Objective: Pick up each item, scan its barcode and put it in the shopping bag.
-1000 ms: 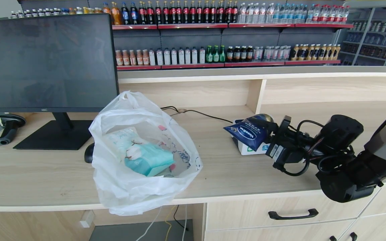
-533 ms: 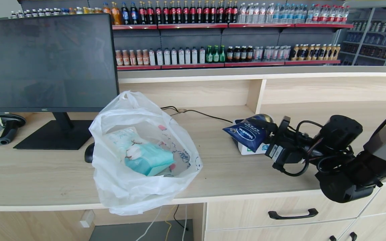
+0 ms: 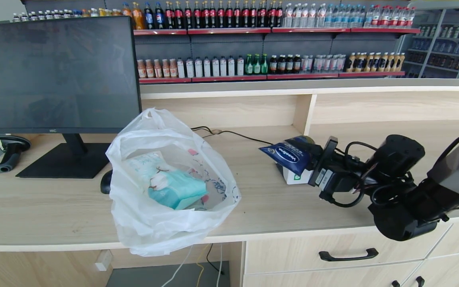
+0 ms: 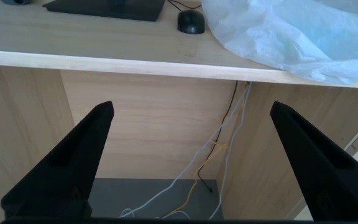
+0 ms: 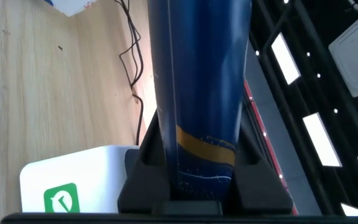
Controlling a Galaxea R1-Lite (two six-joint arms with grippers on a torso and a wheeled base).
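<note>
My right gripper (image 3: 307,153) is shut on a dark blue tube (image 3: 287,155) with white lettering, held level above the counter at the right. Close up, the blue tube (image 5: 197,81) is clamped between the black fingers (image 5: 145,177). A white box with a green mark (image 3: 295,175) lies on the counter just under the tube; the same white box (image 5: 73,190) appears beside the fingers. The white plastic shopping bag (image 3: 165,179) stands open at the counter's front middle, with a teal pack (image 3: 169,187) inside. My left gripper (image 4: 194,162) hangs open below the counter edge, nothing between its fingers.
A dark monitor (image 3: 54,75) on a black stand occupies the left. A handheld barcode scanner (image 3: 8,151) lies far left and a black mouse (image 3: 105,182) sits beside the bag. Cables (image 3: 229,133) run along the back. Drink shelves stand behind the counter. Drawers sit below at right.
My right gripper has carried the blue tube a little to the left, toward the bag. The bag and left arm have not moved.
</note>
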